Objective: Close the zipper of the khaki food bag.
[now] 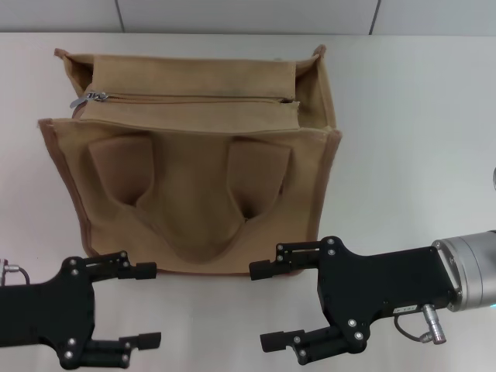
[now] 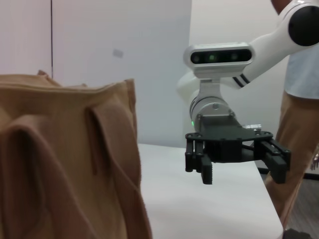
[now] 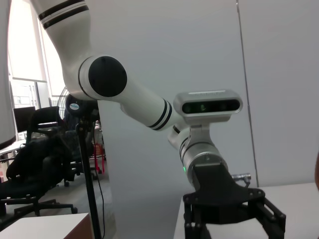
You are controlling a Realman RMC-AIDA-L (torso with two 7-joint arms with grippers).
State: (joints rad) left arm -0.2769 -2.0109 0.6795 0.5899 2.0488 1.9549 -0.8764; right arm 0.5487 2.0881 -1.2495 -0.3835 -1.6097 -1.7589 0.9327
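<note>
Left gripper [image 1: 136, 304] sits spread wide at the near edge of the tabletop [image 1: 411, 116], right gripper [image 1: 273, 304] spread the same beside it. Your risk: that small pull tab [image 1: 80, 100] slips a sloppy pinch, or the soft khaki food bag [image 1: 194, 201] slides when tugged. The zipper [image 1: 194, 98] runs along the bag's top, well beyond both.

khaki food bag [image 1: 194, 178]: you see matt woven canvas cloth, soft and creased
zipper [image 1: 194, 98]: cloth tape, with a shiny metal pull
worktop [image 1: 411, 116]: smooth, matt, pale
left hand [image 1: 128, 306]: matt black, hard-looking
right hand [image 1: 283, 306]: matt black, on a brushed metal wrist
</note>
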